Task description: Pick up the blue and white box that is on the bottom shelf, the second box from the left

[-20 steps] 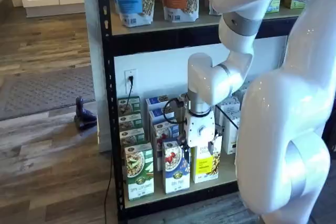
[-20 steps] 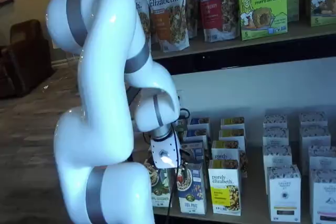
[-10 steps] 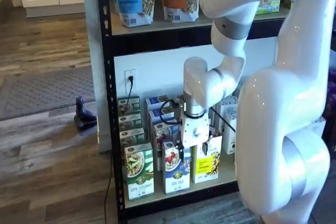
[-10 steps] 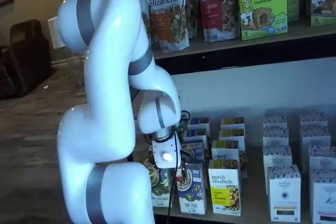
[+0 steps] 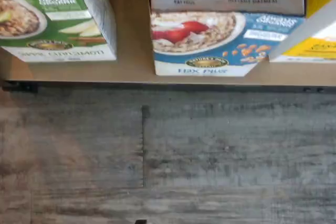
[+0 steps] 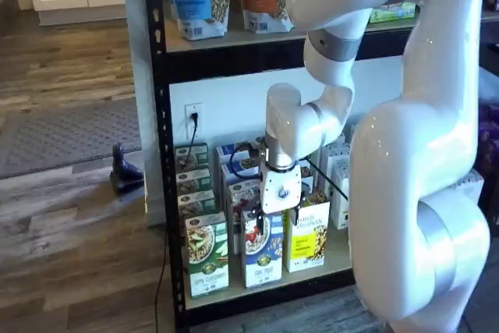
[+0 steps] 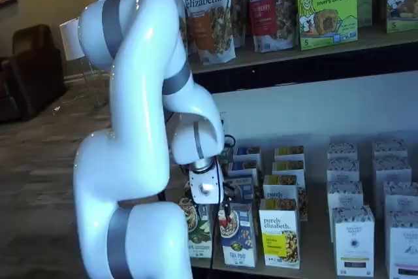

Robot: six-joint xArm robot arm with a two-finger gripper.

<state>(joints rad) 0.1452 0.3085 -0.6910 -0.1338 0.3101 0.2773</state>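
Flanking the blue and white box — green-and-white carton, yellow carton.

Wrist view is looking straight down, close, onto the bottom shelf edge. Both shelf views are facing the rack frontally, sharing that shelf.

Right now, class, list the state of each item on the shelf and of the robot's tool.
blue and white box: upright on the shelf, not gripped
green-and-white carton: upright beside it
yellow carton: upright on its other side
bottom shelf: stocked with boxes
tool: directly above the blue box; fully open
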